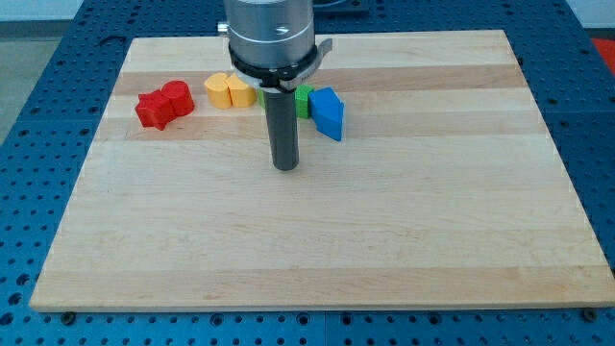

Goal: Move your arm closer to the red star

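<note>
The red star lies near the view's top left of the wooden board, touching a red rounded block on its right. My tip rests on the board well to the right of the star and a little lower. It sits just below a green block, which the rod partly hides. A yellow heart-shaped block lies between the red blocks and the rod. A blue block stands to the upper right of my tip.
The blocks form a row along the view's top of the board. A blue perforated table surrounds the board on all sides.
</note>
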